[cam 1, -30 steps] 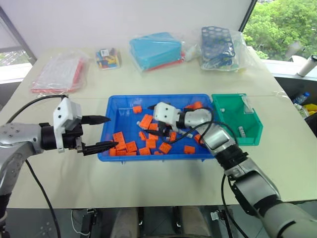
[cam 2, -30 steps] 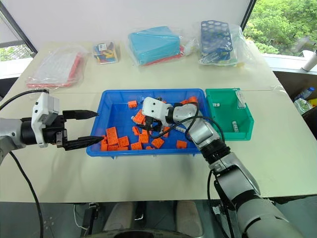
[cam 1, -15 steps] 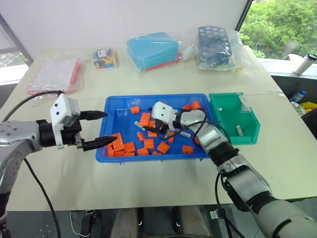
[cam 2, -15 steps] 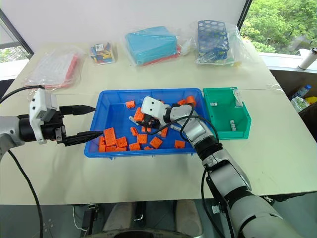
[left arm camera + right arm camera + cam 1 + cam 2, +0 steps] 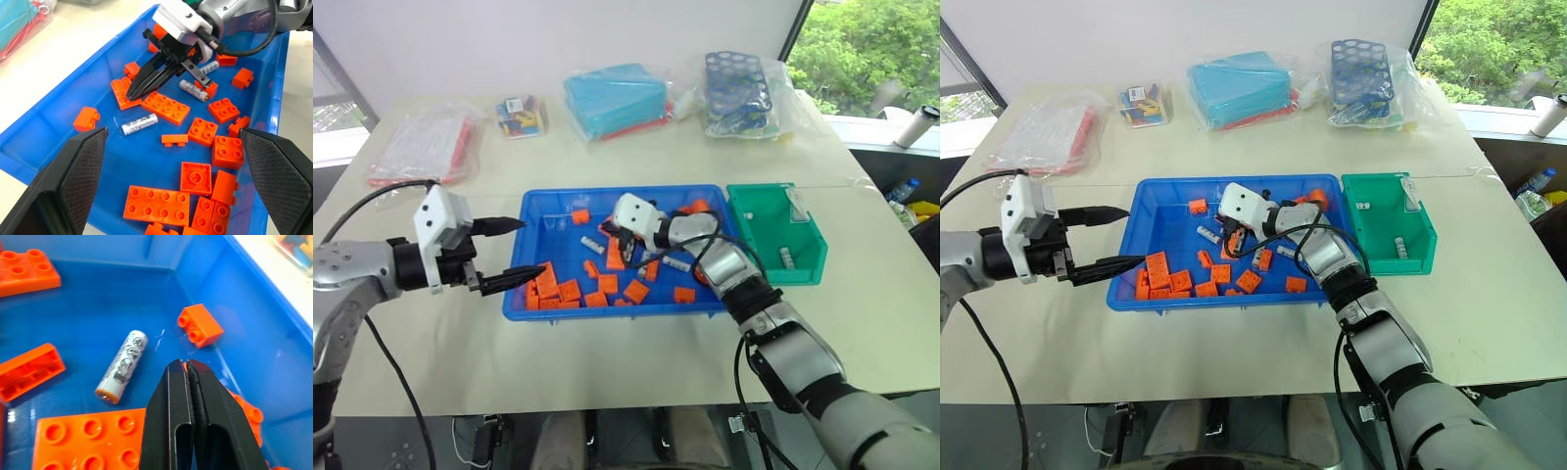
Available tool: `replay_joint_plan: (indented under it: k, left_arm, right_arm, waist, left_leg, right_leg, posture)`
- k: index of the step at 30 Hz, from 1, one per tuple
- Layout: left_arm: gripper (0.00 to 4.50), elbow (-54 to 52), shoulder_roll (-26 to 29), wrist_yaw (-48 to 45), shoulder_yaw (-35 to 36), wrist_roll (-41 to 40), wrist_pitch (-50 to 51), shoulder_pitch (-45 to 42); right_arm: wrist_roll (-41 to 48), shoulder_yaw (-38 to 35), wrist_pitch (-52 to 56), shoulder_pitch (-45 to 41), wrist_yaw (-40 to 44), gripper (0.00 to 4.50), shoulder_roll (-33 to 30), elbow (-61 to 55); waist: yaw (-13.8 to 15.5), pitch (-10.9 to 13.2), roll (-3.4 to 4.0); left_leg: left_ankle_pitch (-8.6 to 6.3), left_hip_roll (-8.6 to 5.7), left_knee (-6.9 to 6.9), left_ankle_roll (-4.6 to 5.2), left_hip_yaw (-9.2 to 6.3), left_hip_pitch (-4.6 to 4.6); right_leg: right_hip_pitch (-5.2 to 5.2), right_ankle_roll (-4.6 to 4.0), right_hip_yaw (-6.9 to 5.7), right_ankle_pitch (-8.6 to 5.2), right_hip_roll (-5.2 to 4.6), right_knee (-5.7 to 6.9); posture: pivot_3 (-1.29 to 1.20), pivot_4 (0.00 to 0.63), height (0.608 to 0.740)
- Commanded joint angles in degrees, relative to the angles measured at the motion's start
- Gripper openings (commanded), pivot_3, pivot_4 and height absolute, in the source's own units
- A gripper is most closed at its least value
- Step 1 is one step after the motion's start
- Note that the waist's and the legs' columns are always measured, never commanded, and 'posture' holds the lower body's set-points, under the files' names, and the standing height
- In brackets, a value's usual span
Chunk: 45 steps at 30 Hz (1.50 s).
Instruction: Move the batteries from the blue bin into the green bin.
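Note:
The blue bin (image 5: 607, 311) holds many orange blocks and loose batteries. One battery (image 5: 121, 366) lies just beside my right gripper (image 5: 187, 366), which is shut with nothing between its fingers. That gripper (image 5: 133, 91) points down over an orange block near the bin's middle. Two more batteries (image 5: 194, 90) lie to its right. The green bin (image 5: 808, 257) stands against the blue bin's right end, with two batteries (image 5: 787, 257) in it. My left gripper (image 5: 532, 248) hovers open over the blue bin's left rim, holding nothing.
Along the table's back are a teal box in plastic wrap (image 5: 617, 98), a dark-blue rack with round holes (image 5: 741, 86), a small bag of coloured pieces (image 5: 524, 115) and a clear bag with red contents (image 5: 426, 145). Orange blocks (image 5: 563, 291) crowd the bin's front left.
My right gripper has gone from open to shut and edged a little farther into the bin, catching nothing. The left arm has stayed put. The camera has shifted slightly.

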Motion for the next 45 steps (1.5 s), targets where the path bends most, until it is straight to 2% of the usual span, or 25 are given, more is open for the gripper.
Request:
replay_joint_plan:
  k: [1,4,7,11,18,32,45]
  left_arm:
    - [4.50,-0.88,-0.15,0.32,0.16,0.04,-1.21,-1.10]
    - [4.50,-0.74,-0.10,0.03,0.02,0.20,-1.30,-1.17]
    - [4.50,-0.50,0.35,-1.10,-0.43,0.42,-1.60,-1.04]
    - [4.50,0.32,0.77,-2.20,-1.38,1.30,-2.50,-1.46]
    - [4.50,0.56,0.29,-2.16,-1.50,1.59,-2.43,-2.13]
    - [4.50,0.41,0.37,-1.66,-1.11,1.56,-2.57,-1.76]
    - [4.50,0.75,0.39,-1.32,-1.79,1.80,-2.30,-3.47]
  right_arm:
    - [2.69,-2.43,3.92,-2.49,1.05,0.11,1.95,-3.12]
    - [4.35,-2.27,10.64,-2.08,3.36,0.92,2.94,-8.43]
    - [5.38,-0.34,23.60,-2.07,5.14,2.22,4.23,-15.77]
    - [6.31,2.93,37.09,-2.60,7.72,2.22,5.31,-22.56]
    - [4.63,5.31,44.89,-3.62,4.63,2.22,5.37,-20.37]
    - [8.70,1.57,48.15,-5.25,2.03,2.22,6.64,-22.28]
    - [5.99,3.71,39.32,-6.48,0.50,2.22,8.03,-7.48]
  waist:
    - [-0.01,0.00,0.00]
    - [0.00,0.00,0.00]
    - [0.00,0.00,0.01]
    - [-0.03,0.00,0.01]
    - [-0.11,0.00,0.00]
    - [-0.24,-0.01,-0.01]
    - [-0.16,-0.04,-0.06]
  left_leg:
    - [0.00,0.00,0.00,0.00,0.00,0.00]
    - [0.00,0.02,-0.01,0.00,-0.01,0.00]
    - [0.00,0.02,-0.04,0.00,-0.01,-0.01]
    - [-0.01,0.03,-0.05,-0.02,-0.02,-0.01]
    - [-0.12,-0.08,-0.13,-0.22,-0.01,-0.05]
    - [0.18,-0.07,-0.83,-0.31,0.26,-0.09]
    - [0.19,-0.01,-0.75,-0.27,0.32,-0.10]
  right_leg:
    - [0.00,0.00,0.00,0.00,-0.01,0.00]
    - [-0.01,0.01,0.00,0.01,-0.02,0.00]
    - [-0.03,0.01,0.00,0.00,-0.04,0.00]
    - [-0.06,-0.15,0.01,-0.08,-0.11,0.00]
    - [-0.14,-0.22,0.02,-0.10,-0.39,-0.02]
    - [-0.70,-0.14,0.00,-0.01,-0.36,0.00]
    - [-0.67,-0.09,-0.05,0.02,-0.02,0.04]
  posture:
    - [0.00,0.150,0.737]
    - [0.00,0.150,0.737]
    - [0.00,0.150,0.737]
    - [0.00,0.150,0.737]
    - [0.00,0.150,0.737]
    - [0.00,0.150,0.737]
    - [0.00,0.150,0.737]
